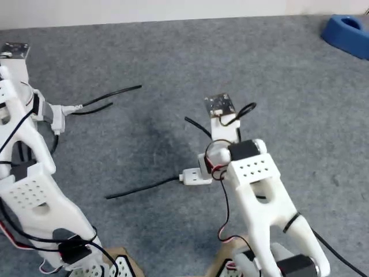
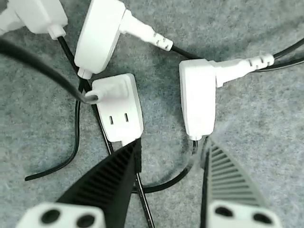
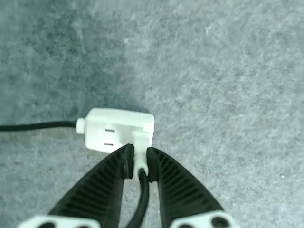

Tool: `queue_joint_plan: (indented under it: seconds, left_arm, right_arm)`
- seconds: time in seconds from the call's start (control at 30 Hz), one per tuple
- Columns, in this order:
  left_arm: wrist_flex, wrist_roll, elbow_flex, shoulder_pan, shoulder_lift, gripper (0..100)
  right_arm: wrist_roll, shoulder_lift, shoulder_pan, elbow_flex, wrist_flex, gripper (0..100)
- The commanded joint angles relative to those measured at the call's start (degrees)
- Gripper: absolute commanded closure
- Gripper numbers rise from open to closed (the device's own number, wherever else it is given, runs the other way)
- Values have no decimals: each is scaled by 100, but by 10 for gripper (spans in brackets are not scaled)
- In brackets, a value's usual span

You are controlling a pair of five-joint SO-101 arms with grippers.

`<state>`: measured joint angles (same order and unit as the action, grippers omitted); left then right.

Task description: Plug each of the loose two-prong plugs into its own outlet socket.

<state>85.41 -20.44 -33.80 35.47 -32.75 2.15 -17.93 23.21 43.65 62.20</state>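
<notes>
My right gripper [image 3: 139,156] is shut on a small white plug [image 3: 140,141] whose black cord runs back between the fingers. The plug sits against one end of a white outlet block [image 3: 118,129], beside a free pair of slots. In the high view this block [image 1: 195,176] lies mid-table at the right gripper [image 1: 206,167]. My left gripper [image 2: 171,145] is open above a cluster of white pieces: an outlet block [image 2: 121,111] with two bare slots and a plug on its far end, and a second outlet block on its side with a plug [image 2: 198,97] in it, just past the fingertips.
Two more white outlet blocks lie beyond the cluster, with black cords looping around it. Cords [image 1: 109,92] trail from the left arm across the grey mat. A blue object [image 1: 346,32] sits at the far right corner.
</notes>
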Motion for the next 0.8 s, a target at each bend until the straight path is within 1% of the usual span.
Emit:
queue_joint_plan:
  seconds: [0.0,0.13,0.23,0.33,0.47,0.57,0.7,0.77]
  left_arm:
    - [53,62,-224,22,418,786]
    - [53,62,-224,22,418,786]
    - [62,62,-224,13,418,786]
    - [123,62,-224,40,418,786]
    - [132,62,-268,22,418,786]
    - [132,62,-277,13,418,786]
    - [132,62,-286,13,418,786]
    - [132,62,-286,13,418,786]
  right_arm:
    - [-88,57,-48,347,4,993]
    - [-26,57,-48,303,-110,993]
    - [255,57,-48,224,-426,993]
    - [360,57,-48,224,-593,993]
    - [607,66,-22,576,-1165,993]
    - [615,66,-13,919,-1446,993]
    - [545,57,-13,1138,-1420,993]
    - [369,66,-22,1138,-1288,993]
